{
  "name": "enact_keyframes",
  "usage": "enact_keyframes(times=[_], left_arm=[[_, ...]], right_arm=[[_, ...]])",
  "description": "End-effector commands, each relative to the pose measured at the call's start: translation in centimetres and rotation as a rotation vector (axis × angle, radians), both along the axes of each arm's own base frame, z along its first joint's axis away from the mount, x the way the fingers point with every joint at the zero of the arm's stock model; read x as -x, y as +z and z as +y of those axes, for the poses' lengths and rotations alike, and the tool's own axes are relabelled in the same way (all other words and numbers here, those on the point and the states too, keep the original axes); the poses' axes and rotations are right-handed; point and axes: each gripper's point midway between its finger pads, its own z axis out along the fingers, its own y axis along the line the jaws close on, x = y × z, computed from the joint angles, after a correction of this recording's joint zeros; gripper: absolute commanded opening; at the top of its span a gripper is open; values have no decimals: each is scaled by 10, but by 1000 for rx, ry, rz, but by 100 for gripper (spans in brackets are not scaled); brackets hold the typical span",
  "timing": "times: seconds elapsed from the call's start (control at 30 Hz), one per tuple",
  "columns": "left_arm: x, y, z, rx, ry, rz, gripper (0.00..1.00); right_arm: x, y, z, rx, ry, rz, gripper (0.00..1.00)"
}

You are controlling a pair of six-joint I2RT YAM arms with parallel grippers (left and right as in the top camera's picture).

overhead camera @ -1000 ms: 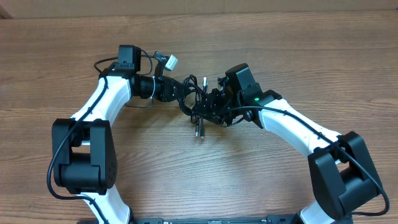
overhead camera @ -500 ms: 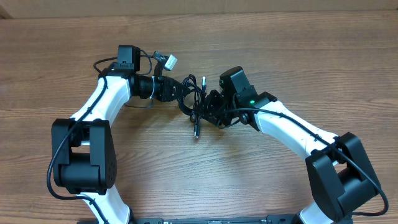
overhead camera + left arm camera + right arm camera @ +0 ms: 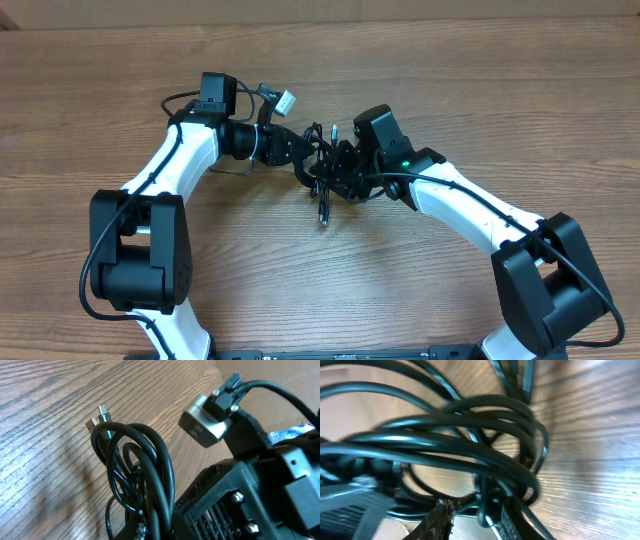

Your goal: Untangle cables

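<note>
Working the cable tangle from both sides at the middle of the table.

Left gripper (image 3: 298, 152) reaches in from the left with its tip buried in the left edge of the cables (image 3: 322, 170); its jaws are all but shut. The cables are bunched in one knot above the table (image 3: 450, 80), between the two grippers, with silver-tipped plugs (image 3: 100, 414) poking out and one plug end (image 3: 322, 212) trailing toward the near edge. Right gripper (image 3: 342, 170) pushes in from the right, loops crossing close over its camera; its jaws are part open. Judgement: the arms meet at the knot so one can anchor it while the other draws a strand free. No cord lies separated yet.
</note>
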Motion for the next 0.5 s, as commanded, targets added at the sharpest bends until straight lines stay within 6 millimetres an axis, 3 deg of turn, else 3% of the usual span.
enact_keyframes(times=[0.0,0.37,0.43,0.47], left_arm=[[-2,24,-4,43,-27,-72,11],[-2,24,-4,43,-27,-72,11],[-2,24,-4,43,-28,-73,11],[-2,24,-5,43,-28,-72,12]], right_arm=[[3,-7,-2,45,-17,10,30],[3,-9,-1,66,-21,-4,24],[3,-8,-1,64,-22,-7,30],[2,-9,-1,67,-24,-8,39]])
